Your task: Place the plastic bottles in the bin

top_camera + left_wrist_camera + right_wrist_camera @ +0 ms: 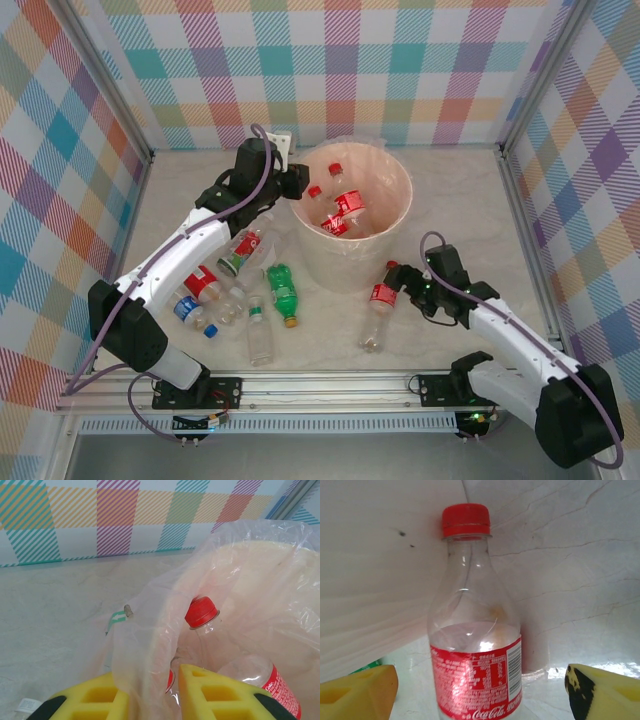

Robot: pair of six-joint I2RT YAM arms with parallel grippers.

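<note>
Draping liner [142,630] crowds left fingers [215,695] gripping it at bin [340,265] rim.

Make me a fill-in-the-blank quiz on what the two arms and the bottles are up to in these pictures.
1. The right claw is open, and the bottle between its fingers has a ___ cap.
2. The green bottle lies on the ___.
3. The shut left claw is at the rim of the ___, which holds red-capped bottles.

Missing words: red; table; bin.
</note>
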